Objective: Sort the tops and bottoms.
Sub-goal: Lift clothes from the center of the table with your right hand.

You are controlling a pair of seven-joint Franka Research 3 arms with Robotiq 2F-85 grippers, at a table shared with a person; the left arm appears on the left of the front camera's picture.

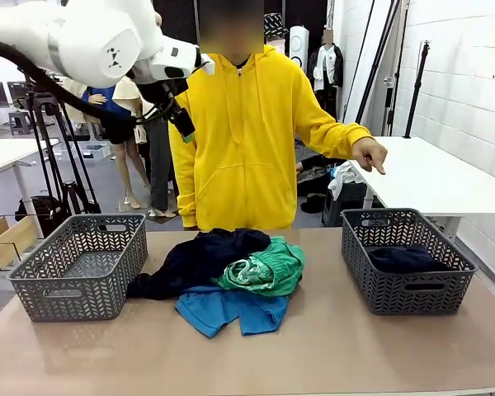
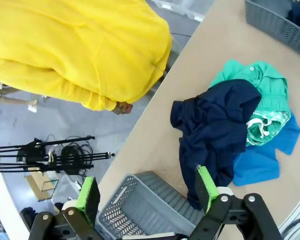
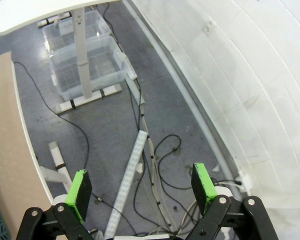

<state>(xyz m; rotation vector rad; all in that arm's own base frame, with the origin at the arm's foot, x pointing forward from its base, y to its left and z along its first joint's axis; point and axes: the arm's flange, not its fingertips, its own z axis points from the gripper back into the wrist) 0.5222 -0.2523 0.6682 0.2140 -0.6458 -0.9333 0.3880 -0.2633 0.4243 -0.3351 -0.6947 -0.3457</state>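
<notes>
Green shorts (image 1: 264, 268) sit mid-table (image 1: 355, 346) in my front view, touching a navy garment (image 1: 194, 260) at their 9 o'clock and overlapping a blue shirt (image 1: 231, 309) at 6 (one heap). My left fingers (image 2: 88, 197) hang wide above it. My right fingers (image 3: 81, 192) are wide and empty over the floor (image 3: 100, 100).

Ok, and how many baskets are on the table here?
2. The left basket sits at the robot's left end of the table; the right basket sits at the right end, with a dark garment inside.
</notes>
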